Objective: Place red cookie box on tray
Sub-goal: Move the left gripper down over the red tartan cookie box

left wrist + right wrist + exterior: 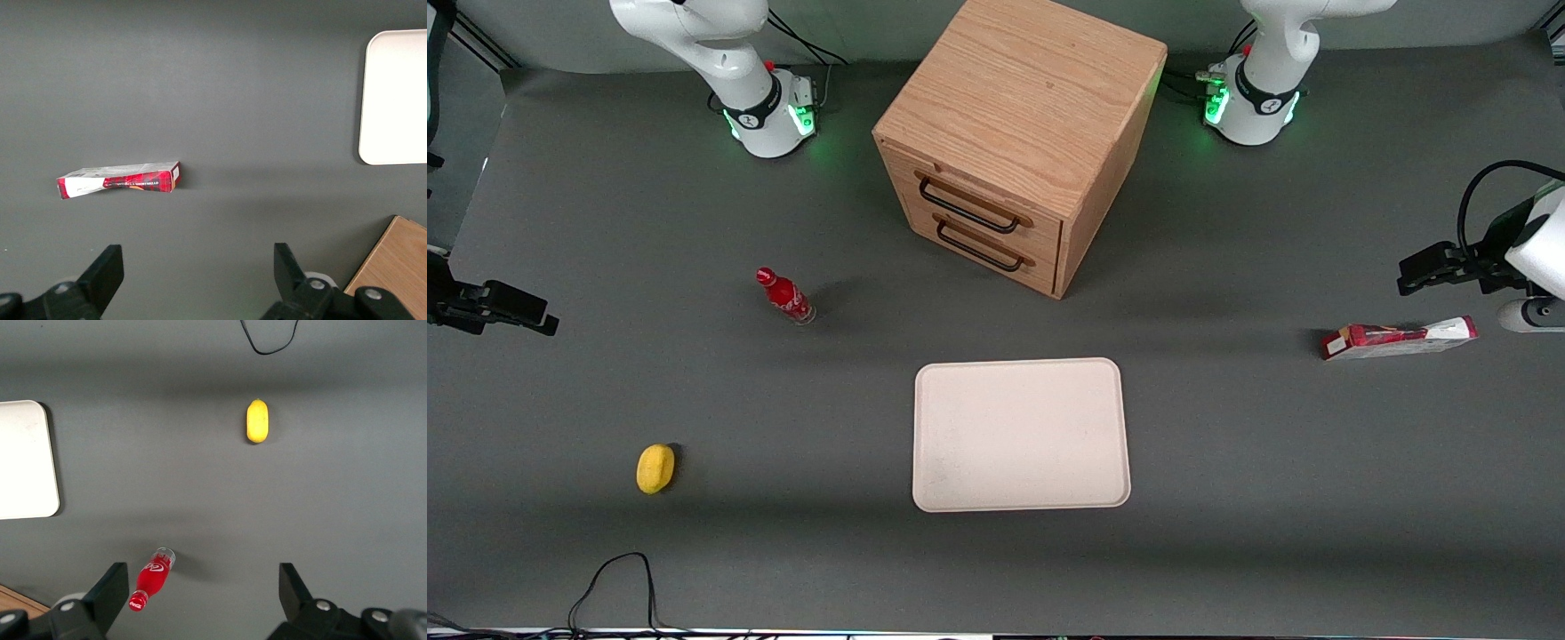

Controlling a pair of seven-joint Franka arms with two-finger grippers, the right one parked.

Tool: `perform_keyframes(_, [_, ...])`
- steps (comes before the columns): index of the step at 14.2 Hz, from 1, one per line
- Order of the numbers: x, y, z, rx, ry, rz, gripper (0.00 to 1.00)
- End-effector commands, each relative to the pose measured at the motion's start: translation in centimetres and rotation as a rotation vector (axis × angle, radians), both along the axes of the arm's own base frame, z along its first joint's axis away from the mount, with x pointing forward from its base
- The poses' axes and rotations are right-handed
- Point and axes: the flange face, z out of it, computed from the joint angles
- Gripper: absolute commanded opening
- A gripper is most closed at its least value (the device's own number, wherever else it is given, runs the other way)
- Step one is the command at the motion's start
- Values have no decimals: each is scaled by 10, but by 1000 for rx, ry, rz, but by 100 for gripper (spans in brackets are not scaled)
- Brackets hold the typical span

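My gripper (193, 280) hanging fingers wide apart above bare table, red cookie box (1399, 339) lying toward my working arm's end, well apart from tray (1021, 435), nothing held.

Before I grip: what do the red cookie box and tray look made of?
Red cookie box: likely thin printed cardboard, its top face dented.
Tray: smooth matte cream, probably plastic, with moulded rounded corners.
The gripper hangs open above the table near the box.

White arms, green-lit bases, black gripper (193, 280) with black jaws.
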Motion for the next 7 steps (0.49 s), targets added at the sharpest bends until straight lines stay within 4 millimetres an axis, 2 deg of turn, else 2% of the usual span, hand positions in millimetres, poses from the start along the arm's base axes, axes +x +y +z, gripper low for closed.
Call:
perform_keyframes(1, [-10, 1, 2, 11, 10, -15, 100])
perform_keyframes(4, [-10, 7, 1, 10, 17, -5, 100])
perform_keyframes(6, [-11, 18, -2, 13, 30, 10, 100])
perform_keyframes(7, [-12, 31, -3, 11, 35, 14, 100])
